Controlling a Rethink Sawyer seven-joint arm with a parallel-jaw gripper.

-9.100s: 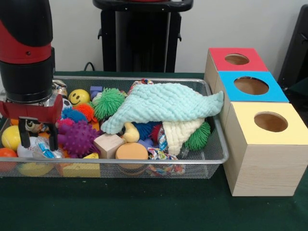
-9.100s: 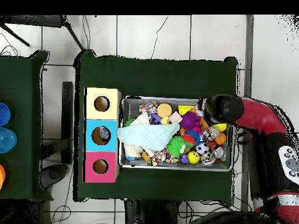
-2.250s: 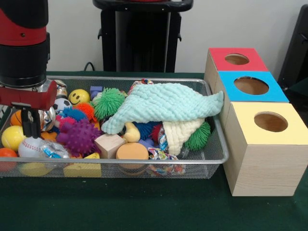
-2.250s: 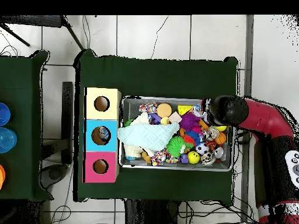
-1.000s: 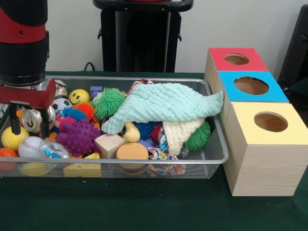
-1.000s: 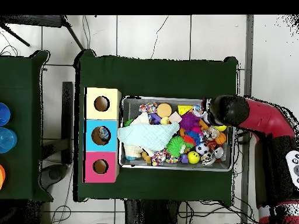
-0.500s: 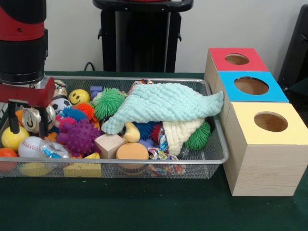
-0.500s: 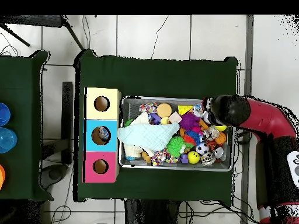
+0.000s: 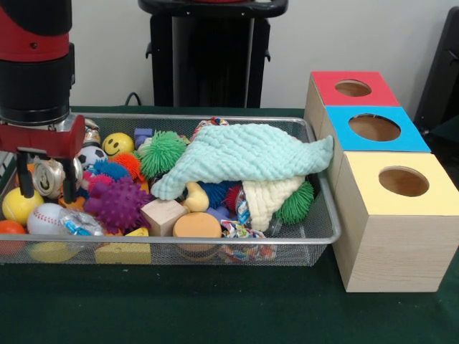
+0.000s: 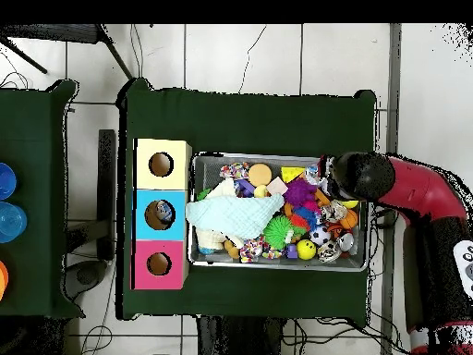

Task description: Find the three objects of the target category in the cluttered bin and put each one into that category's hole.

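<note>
From where I stand, the gripper (image 9: 48, 188) hangs over the end of the wire bin (image 9: 215, 244) farthest from the boxes, and its two black fingers (image 9: 69, 188) are pinched on a small crushed metal can (image 9: 47, 177), its round end facing me; the can sits clear of the heap, just above the baseball (image 9: 46, 217) and the yellow ball (image 9: 16, 204). I judge the can to be light, thin-walled and rather slick, so it should dent before it slips, and the hold across its body looks right: a grip on the rounded end would likely skate off. Another shiny piece, which may be a second can (image 9: 90, 132), lies just behind the gripper toward the bin's back rim, partly hidden. Nearer the bin's middle are the purple spiky ball (image 9: 115, 204), soft and easy to snag, and the wooden block (image 9: 163, 215), hard and square. The pale green cloth (image 9: 247, 161) drapes over the middle of the bin and reaches the rim beside the boxes; it is limp and could hide more cans, I suspect, though nothing shows through it. Past that rim stand the three boxes, touching the bin: the red box (image 9: 351, 93) at the back, the blue box (image 9: 373, 136) in the middle, the yellow box (image 9: 401, 190) nearest me. From above, something already lies in the blue hole (image 10: 160, 214), too small to name.
</note>
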